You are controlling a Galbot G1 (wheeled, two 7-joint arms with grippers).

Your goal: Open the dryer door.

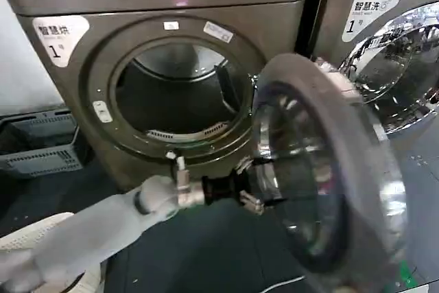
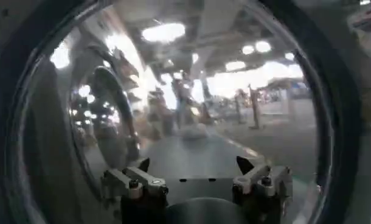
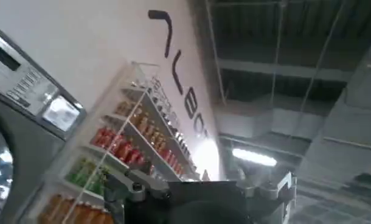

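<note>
The dryer door (image 1: 322, 169) is swung wide open at right of the frame. The left gripper (image 1: 252, 186) is spread open against its glass, gripping nothing.

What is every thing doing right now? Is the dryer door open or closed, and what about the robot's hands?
Dryer door: swung wide open, hinged on the right.
Dryer drum: uncovered, looks empty.
Left gripper: open, against the inner side of the door glass.
Right gripper: open, pointing up at the shelves and ceiling.
Neighbouring washer door: closed.
Grey crate: on the floor left of the dryer.
</note>
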